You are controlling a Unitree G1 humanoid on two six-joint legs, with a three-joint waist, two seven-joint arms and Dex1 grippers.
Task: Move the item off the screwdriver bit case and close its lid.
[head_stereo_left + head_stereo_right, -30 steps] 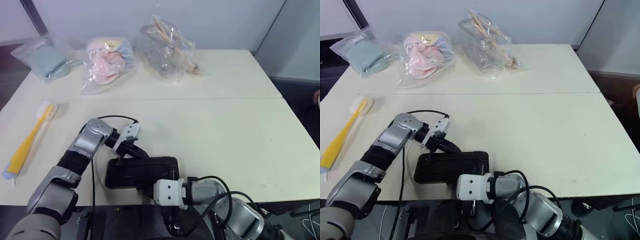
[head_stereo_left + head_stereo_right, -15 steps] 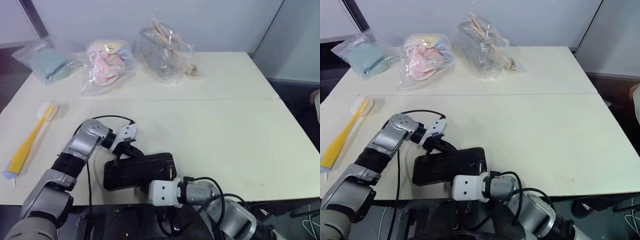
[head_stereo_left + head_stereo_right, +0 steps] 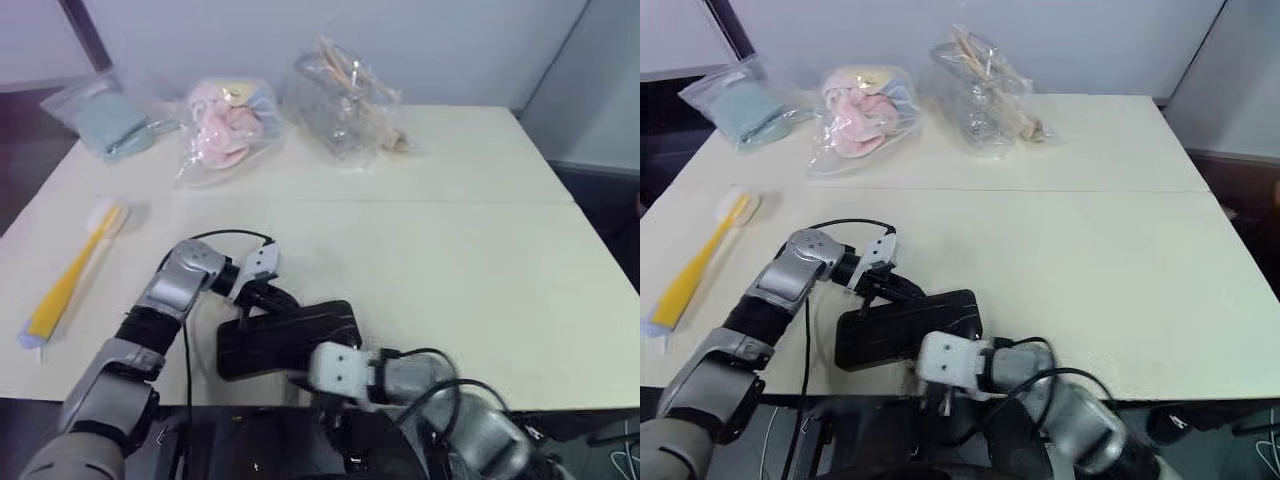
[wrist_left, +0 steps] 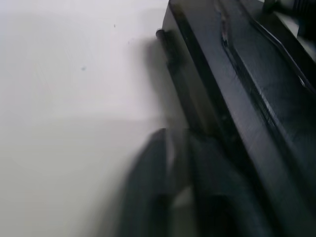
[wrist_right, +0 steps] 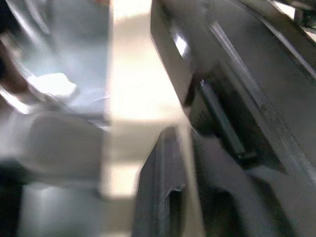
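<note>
The dark screwdriver bit case (image 3: pixel 285 340) lies flat near the table's front edge, slightly askew, with its lid (image 4: pixel 256 74) down over the tray. The item, a brush with a yellow handle and white head (image 3: pixel 75 275), rests on the table far to the left, well apart from the case. My left gripper (image 4: pixel 177 136) is at the middle of the case's far edge, fingers a little open, one finger against the case's side. My right gripper (image 5: pixel 187 138) is at the case's near edge by the latch, fingers slightly open and holding nothing.
Three plastic bags line the back of the table: one with teal cloth (image 3: pixel 105 125), one with pink cloth (image 3: pixel 225 130), one with wooden utensils (image 3: pixel 345 95). The table's front edge (image 3: pixel 150 395) runs just below the case. Bare tabletop (image 3: pixel 480 280) stretches to the right.
The case has turned slightly, its right end swinging away from the front edge. My right hand has shifted right and rolled at the near edge. The camera has also shifted.
</note>
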